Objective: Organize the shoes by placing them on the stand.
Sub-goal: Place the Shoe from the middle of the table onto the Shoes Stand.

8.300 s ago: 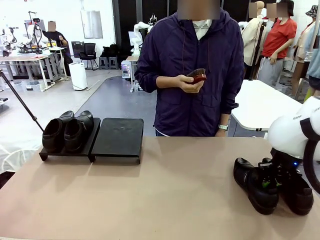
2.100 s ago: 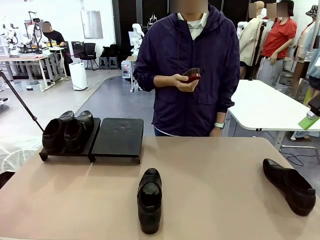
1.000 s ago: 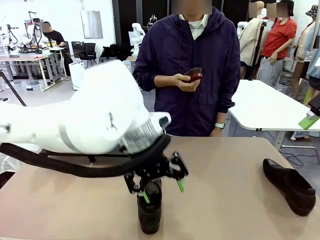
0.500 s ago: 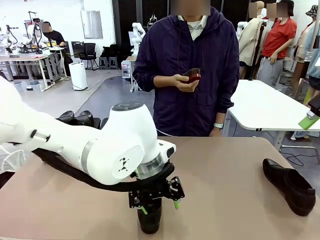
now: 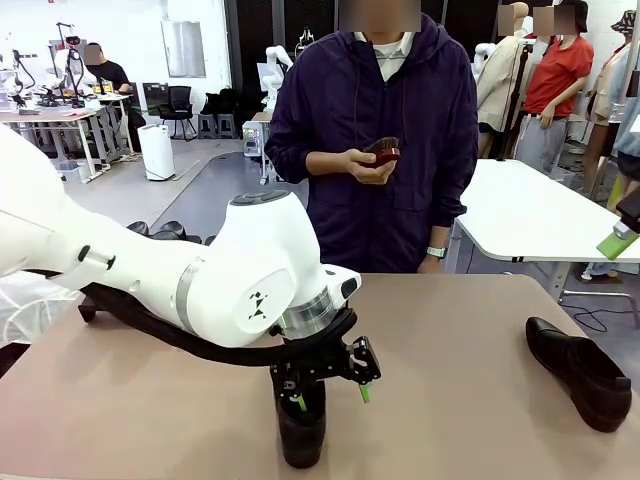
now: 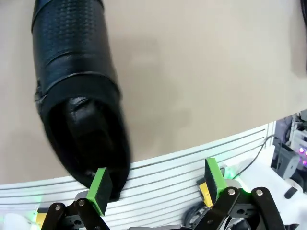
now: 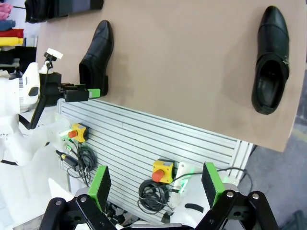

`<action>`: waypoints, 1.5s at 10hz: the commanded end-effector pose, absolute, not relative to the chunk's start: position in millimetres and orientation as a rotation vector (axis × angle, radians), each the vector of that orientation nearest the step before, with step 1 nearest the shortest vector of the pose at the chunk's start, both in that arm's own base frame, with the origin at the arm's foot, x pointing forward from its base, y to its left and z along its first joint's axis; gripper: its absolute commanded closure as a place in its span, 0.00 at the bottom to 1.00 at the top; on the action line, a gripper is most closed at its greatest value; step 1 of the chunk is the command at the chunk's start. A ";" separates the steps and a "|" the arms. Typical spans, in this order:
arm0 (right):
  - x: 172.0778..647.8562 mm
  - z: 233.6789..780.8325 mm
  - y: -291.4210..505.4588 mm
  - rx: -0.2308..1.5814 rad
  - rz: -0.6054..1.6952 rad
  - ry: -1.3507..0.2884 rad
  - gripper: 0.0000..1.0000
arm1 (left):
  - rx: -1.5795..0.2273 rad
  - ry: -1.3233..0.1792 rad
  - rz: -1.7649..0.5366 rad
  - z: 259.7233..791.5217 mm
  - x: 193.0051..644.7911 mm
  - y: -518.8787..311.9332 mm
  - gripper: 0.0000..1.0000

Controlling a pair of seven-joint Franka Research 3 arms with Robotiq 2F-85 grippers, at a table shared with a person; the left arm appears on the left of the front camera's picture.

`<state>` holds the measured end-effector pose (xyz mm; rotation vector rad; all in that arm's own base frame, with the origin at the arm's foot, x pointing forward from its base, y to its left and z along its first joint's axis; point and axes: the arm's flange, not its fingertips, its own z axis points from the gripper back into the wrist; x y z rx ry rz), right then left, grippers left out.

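A black glossy shoe (image 5: 301,432) lies near the table's front edge, toe away from me. My left gripper (image 5: 332,398) hangs open just over its heel end. In the left wrist view the heel opening of this shoe (image 6: 79,103) sits beside the left green pad (image 6: 100,185), and the left gripper (image 6: 157,181) is mostly over bare table. A second shoe (image 5: 580,371) lies at the right edge. My right gripper (image 7: 155,183) is open, high above the table's front edge, looking down on both shoes (image 7: 97,53) (image 7: 270,61). The stand (image 7: 79,5) with two shoes (image 5: 165,231) is far left, largely hidden by my left arm.
A person (image 5: 378,140) stands at the far side holding a small dark red object (image 5: 387,151) in one hand. The tan table (image 5: 460,330) has open surface between the two loose shoes. A white table (image 5: 530,215) stands behind on the right.
My left arm has swung in over the front shoe and lowered toward its heel end, shifting far right. The left gripper stays open; the right one has opened. The loose shoes have been moved apart.
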<state>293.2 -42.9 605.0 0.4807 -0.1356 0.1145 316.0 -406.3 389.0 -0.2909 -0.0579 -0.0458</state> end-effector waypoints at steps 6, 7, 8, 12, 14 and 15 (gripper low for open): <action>294.1 607.9 -44.3 0.498 0.136 -0.141 0.00 | -0.248 -0.109 -0.037 354.4 325.0 -404.6 0.00; 294.1 607.9 -44.3 0.498 0.136 -0.141 0.00 | -0.224 -0.125 -0.015 348.5 326.8 -405.1 0.00; 294.1 607.9 -44.3 0.498 0.136 -0.141 0.00 | -0.203 -0.136 0.004 343.4 329.0 -405.4 0.00; 294.1 607.9 -44.3 0.498 0.136 -0.141 0.00 | -0.120 -0.186 -0.004 333.9 330.4 -406.6 0.43; 294.1 607.9 -44.3 0.498 0.136 -0.141 0.00 | -0.136 -0.195 -0.017 333.2 329.5 -409.6 1.00; 294.1 607.9 -44.3 0.498 0.136 -0.141 0.00 | -0.130 -0.202 -0.015 331.6 329.7 -409.7 1.00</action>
